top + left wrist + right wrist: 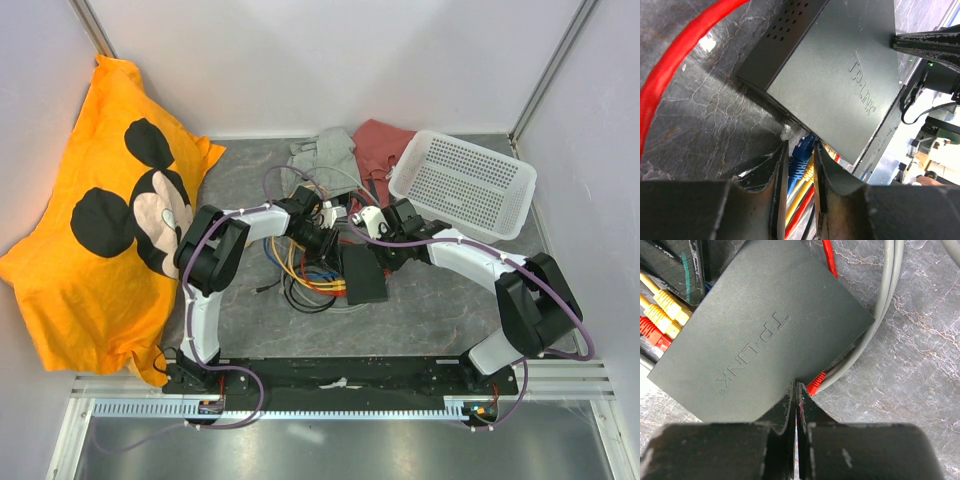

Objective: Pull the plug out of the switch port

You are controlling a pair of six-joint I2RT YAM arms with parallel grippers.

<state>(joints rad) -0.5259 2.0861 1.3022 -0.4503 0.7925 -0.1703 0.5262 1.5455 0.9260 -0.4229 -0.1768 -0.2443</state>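
Note:
The flat matte-black switch (840,75) lies on the grey table, and also shows in the top view (362,277) and the right wrist view (760,330). Blue, yellow and red plugs sit in the ports along one edge. My left gripper (801,146) is closed around the blue plug (801,156) right at that port edge, one finger on each side. My right gripper (796,386) is shut, with its tips touching the opposite edge of the switch. Yellow plugs (667,307) and a red plug (652,335) show at the far edge.
A red cable (670,65) loops on the table left of the switch. A grey cable (885,305) and a red plug end (815,382) lie by the right gripper's tips. A white basket (465,183), cloths (325,155) and an orange cushion (110,210) lie behind and left.

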